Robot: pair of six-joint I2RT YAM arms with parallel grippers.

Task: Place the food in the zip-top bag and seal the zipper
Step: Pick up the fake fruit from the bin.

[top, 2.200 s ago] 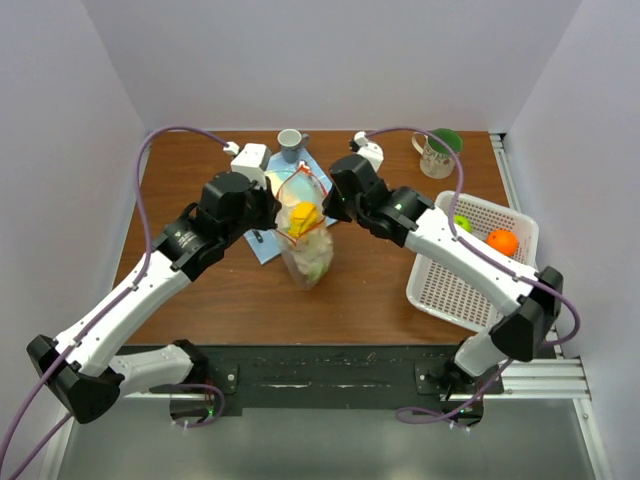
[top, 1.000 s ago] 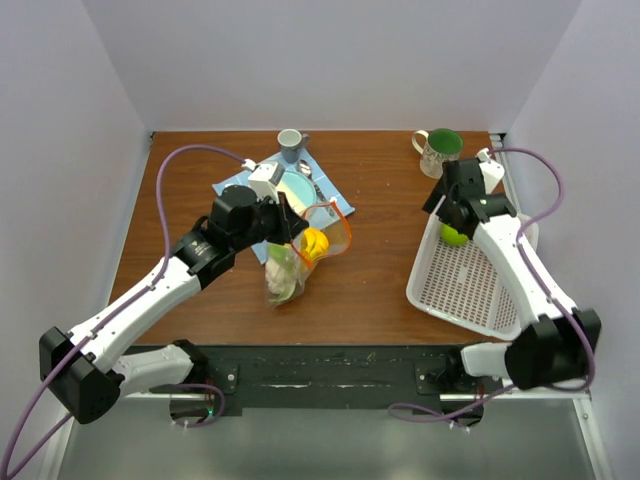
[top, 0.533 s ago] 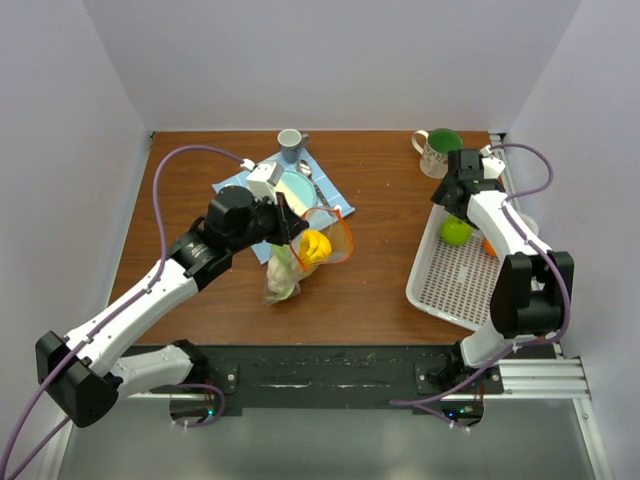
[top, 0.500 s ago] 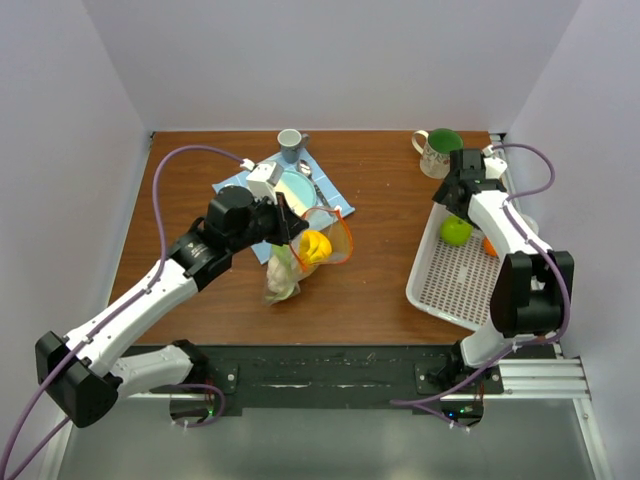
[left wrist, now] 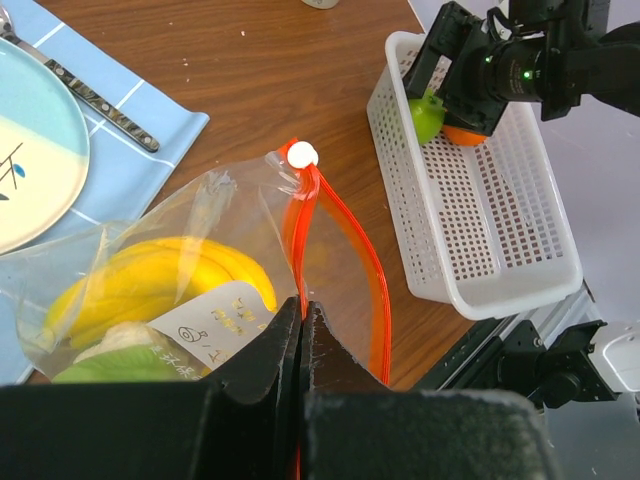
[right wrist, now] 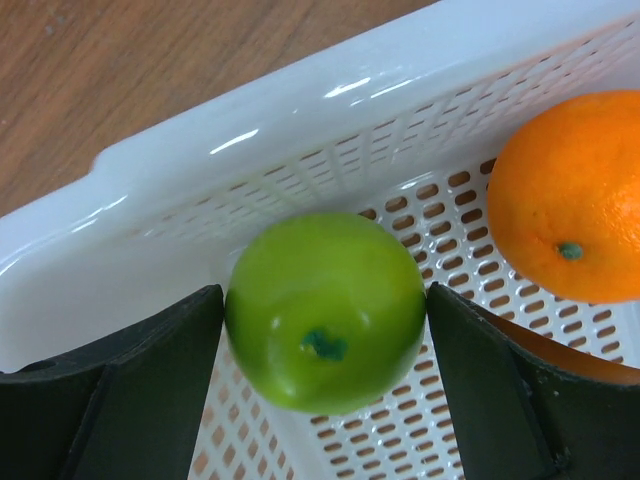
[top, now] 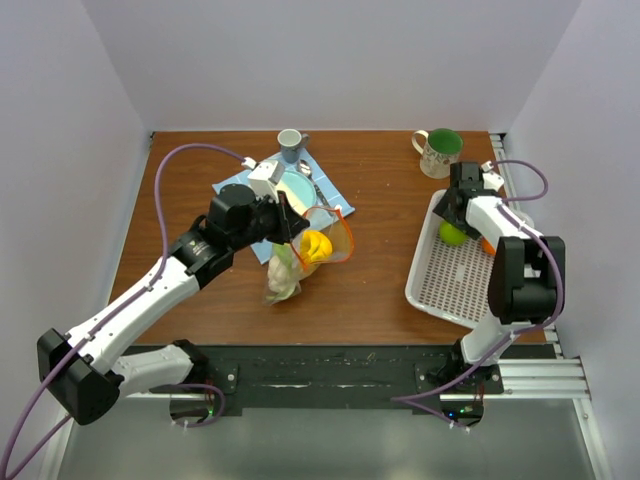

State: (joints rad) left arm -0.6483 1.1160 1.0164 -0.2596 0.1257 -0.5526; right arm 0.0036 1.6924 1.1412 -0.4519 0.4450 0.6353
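Note:
My left gripper [top: 294, 232] is shut on the orange-red zipper [left wrist: 300, 215] at the mouth of the clear zip-top bag [top: 296, 258], which hangs open from it. A yellow banana [left wrist: 150, 280] and a pale green leafy piece [left wrist: 110, 362] lie inside the bag. My right gripper [right wrist: 325, 330] is open down in the white basket [right wrist: 300, 120]. Its fingers [right wrist: 120, 385] stand close on either side of the green apple [right wrist: 325, 310], which rests on the basket floor. The orange [right wrist: 565, 195] lies just to the right of the apple. From above, the right gripper [top: 453, 220] hides part of the apple [top: 452, 235].
A pale plate [top: 296, 186] with cutlery lies on a blue mat behind the bag. A grey cup [top: 290, 143] stands at the back centre, and a mug with a green inside [top: 438, 151] at the back right. The basket [top: 460, 290] sits by the right table edge.
The right arm left the bag, swung over to the basket and came down around the green apple. The left arm moved the bag's mouth a little to the right and front and has since held still.

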